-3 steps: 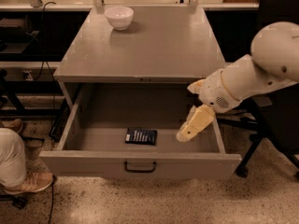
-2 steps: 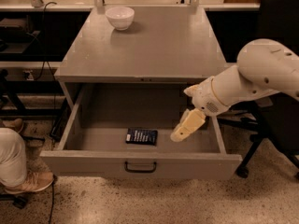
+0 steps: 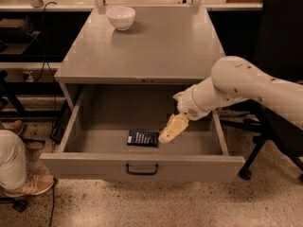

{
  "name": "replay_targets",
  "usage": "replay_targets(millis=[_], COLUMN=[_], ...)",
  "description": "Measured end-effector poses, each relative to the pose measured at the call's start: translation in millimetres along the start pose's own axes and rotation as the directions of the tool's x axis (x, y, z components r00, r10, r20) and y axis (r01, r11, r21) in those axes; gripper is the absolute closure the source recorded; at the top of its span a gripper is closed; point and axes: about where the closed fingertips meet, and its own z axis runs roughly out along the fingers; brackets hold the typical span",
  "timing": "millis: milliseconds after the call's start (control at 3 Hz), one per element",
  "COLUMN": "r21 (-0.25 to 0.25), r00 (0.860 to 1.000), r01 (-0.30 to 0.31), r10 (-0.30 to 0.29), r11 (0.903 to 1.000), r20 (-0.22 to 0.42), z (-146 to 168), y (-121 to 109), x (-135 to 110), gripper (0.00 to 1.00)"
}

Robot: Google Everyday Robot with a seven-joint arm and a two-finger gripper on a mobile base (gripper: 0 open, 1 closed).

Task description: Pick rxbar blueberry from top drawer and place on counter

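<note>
The wide shallow grey metal top drawer (image 3: 71, 131) stands pulled open, its dark curved handle (image 3: 142, 169) at the middle of the front panel. On the drawer floor, near the front and slightly left of middle, lies the small flat dark blue wrapped rxbar blueberry (image 3: 143, 137) with pale print. The pale yellowish gripper (image 3: 166, 136) at the end of the white arm (image 3: 246, 86) reaches down into the drawer from the right, its tip just beside the bar's right end; it is wide apart. The flat matte grey metal counter (image 3: 156, 46) above holds 1 white bowl (image 3: 120, 17) near its back left corner.
</note>
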Motion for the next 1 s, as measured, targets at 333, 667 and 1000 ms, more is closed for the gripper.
replay_targets(millis=[333, 667, 1000], r21=[-0.021, -0.021, -0.031], r00=[0.999, 0.999, 0.999], r01=[0.029, 0.029, 0.047], r10=[-0.03, -0.03, -0.048], r11=[0.9993, 0.9993, 0.9984], r20=[-0.011, -0.011, -0.025], z=[66, 66, 78], y=[-7, -7, -2], x=[-20, -20, -20], gripper=[0.0, 0.0, 0.0])
